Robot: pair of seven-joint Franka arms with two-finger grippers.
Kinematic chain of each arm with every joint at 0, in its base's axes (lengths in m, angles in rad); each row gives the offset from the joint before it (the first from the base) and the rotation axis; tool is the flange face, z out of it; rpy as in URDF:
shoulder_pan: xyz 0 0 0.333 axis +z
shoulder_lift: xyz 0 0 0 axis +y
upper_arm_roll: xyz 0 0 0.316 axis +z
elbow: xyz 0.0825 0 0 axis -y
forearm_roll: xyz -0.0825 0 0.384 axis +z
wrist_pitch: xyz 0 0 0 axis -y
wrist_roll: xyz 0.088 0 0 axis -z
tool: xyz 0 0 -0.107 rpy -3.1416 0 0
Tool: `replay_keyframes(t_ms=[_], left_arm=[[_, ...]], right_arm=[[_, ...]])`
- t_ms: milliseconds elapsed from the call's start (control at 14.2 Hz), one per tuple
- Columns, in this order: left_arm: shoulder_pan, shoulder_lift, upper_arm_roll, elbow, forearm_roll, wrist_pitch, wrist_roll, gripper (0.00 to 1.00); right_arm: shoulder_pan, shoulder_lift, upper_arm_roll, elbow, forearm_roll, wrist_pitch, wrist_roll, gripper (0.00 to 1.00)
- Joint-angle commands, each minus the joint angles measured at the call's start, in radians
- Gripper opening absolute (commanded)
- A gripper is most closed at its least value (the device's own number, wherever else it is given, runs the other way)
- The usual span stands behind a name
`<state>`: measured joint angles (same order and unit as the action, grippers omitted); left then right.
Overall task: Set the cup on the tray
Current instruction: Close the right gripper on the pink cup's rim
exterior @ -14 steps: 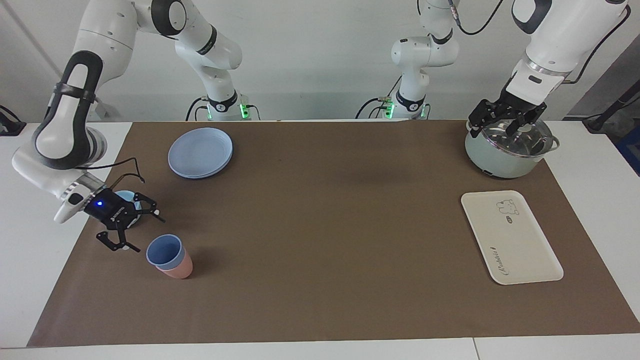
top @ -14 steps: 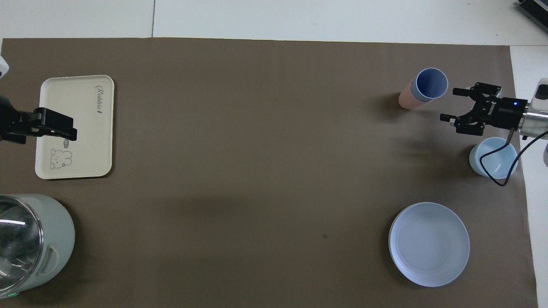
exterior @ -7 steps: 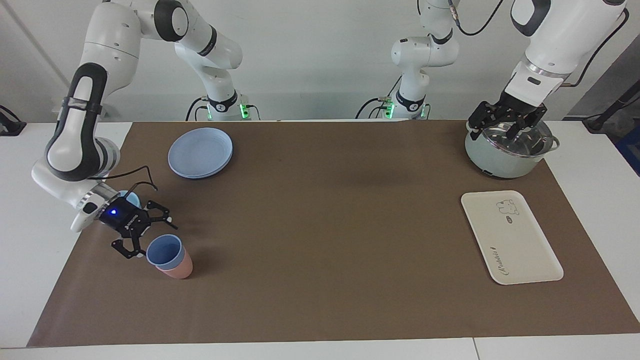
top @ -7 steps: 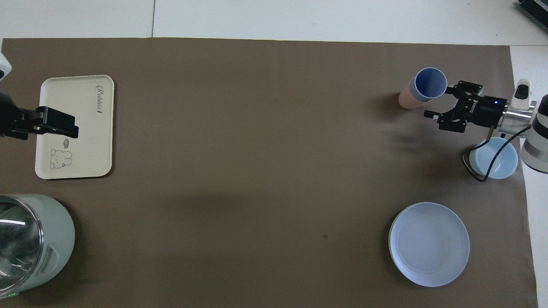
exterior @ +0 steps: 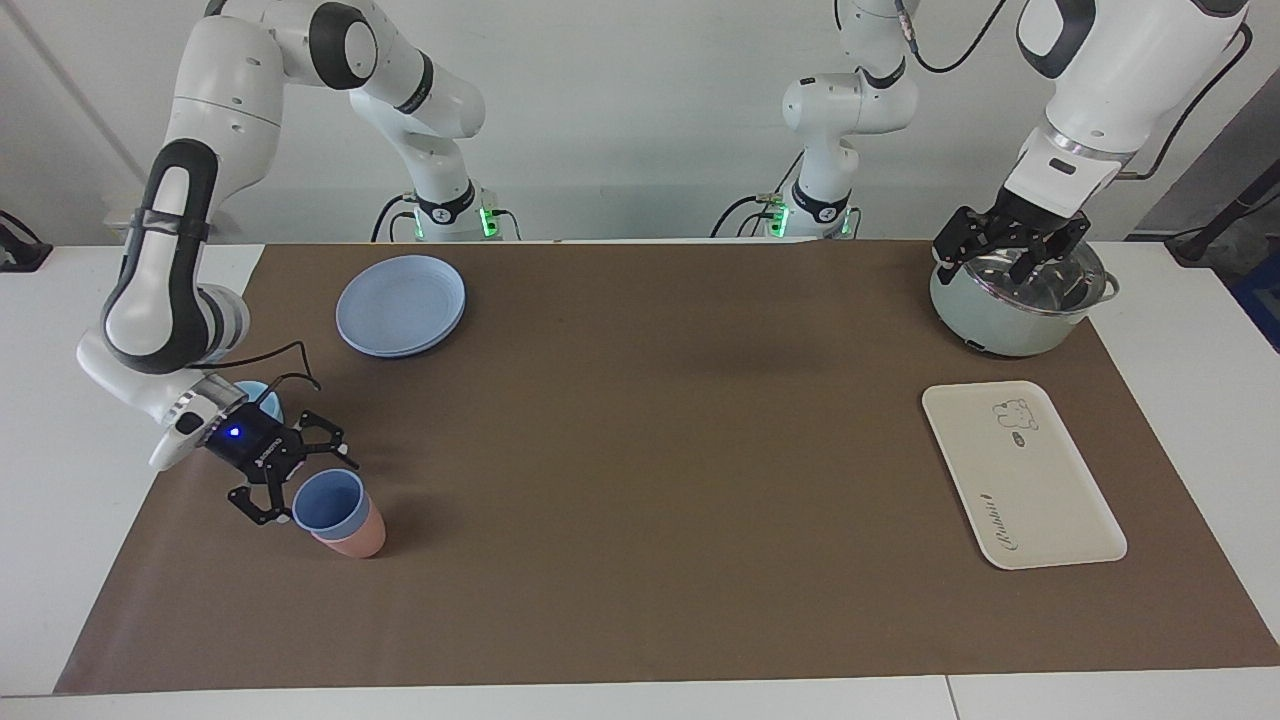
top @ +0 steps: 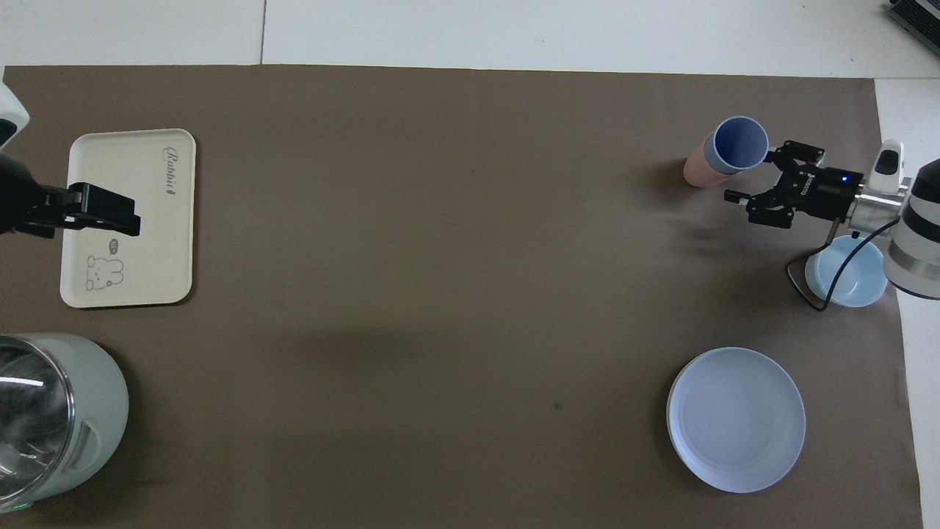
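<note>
The periwinkle-blue cup (exterior: 328, 498) (top: 738, 142) sits nested in a pink tumbler (exterior: 357, 536) (top: 692, 170), near the right arm's end of the table. My right gripper (exterior: 305, 491) (top: 747, 175) hangs low and open right beside the cup's rim. One fingertip (top: 769, 154) is close against the rim, and the cup is not between the jaws. The cream tray (exterior: 1040, 500) (top: 165, 242) lies flat at the left arm's end. My left gripper (exterior: 1010, 258) (top: 110, 213) hangs open, raised over the tray.
A pale green pot (exterior: 990, 325) (top: 66, 411) with a glass lid stands nearer to the robots than the tray. A light-blue bowl (exterior: 266, 397) (top: 844, 278) sits under the right wrist. A round blue plate (exterior: 400, 303) (top: 736, 419) lies nearer to the robots.
My right gripper has moved in toward the cup and now stands right at its rim, still open. The left gripper has only drifted slightly above the tray.
</note>
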<state>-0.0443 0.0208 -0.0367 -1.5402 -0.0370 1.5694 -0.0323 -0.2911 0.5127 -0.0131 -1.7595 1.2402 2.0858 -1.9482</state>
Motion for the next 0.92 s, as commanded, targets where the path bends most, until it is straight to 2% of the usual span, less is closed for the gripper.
replay_keyframes(t_ms=[0, 352, 563, 845], left_arm=[[0.001, -0.027, 0.001, -0.035, -0.018, 0.034, 0.018, 1.0], [0.0, -0.024, 0.001, -0.035, -0.018, 0.054, 0.017, 1.0], [0.0, -0.021, 0.001, -0.034, -0.018, 0.058, 0.017, 1.0], [-0.002, -0.015, -0.002, -0.034, -0.02, 0.07, 0.017, 1.0]], right_arm=[[0.009, 0.019, 0.007, -0.009, 0.108, 0.028, -0.075, 1.0], [0.04, 0.024, 0.007, -0.006, 0.176, 0.056, -0.107, 1.0], [0.039, 0.09, 0.007, 0.006, 0.205, 0.059, -0.164, 1.0], [0.05, 0.096, 0.015, 0.02, 0.231, 0.069, -0.159, 0.98]])
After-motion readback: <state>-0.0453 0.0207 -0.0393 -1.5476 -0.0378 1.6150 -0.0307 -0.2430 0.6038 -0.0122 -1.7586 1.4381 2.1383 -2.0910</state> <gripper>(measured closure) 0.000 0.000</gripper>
